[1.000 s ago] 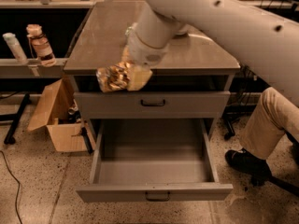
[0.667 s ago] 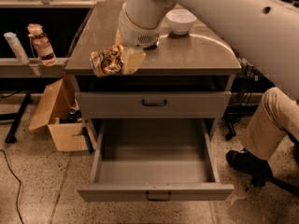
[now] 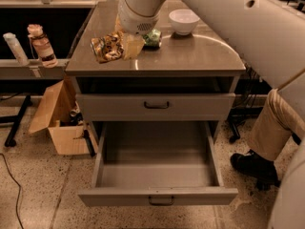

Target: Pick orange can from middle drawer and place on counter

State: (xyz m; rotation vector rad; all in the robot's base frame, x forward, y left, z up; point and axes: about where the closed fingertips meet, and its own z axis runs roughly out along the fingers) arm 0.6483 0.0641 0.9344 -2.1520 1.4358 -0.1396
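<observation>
My gripper [image 3: 119,46] is shut on the orange can [image 3: 105,48], a crinkled orange-gold can with brown and white patches. It holds the can just above the front left corner of the counter [image 3: 200,56]. The white arm comes down from the upper right. One pale finger [image 3: 133,45] shows on the can's right side. The middle drawer [image 3: 157,195] is pulled out below, and its grey inside holds nothing.
A green shiny packet [image 3: 154,37] and a white bowl [image 3: 183,20] sit on the counter behind the gripper. A closed drawer front [image 3: 156,106] lies under the counter. An open cardboard box [image 3: 59,123] stands at the left, bottles [image 3: 40,44] on a left shelf, a person's leg [image 3: 269,132] at the right.
The gripper has risen with the orange can, from in front of the cabinet's top edge to above the counter's front left corner.
</observation>
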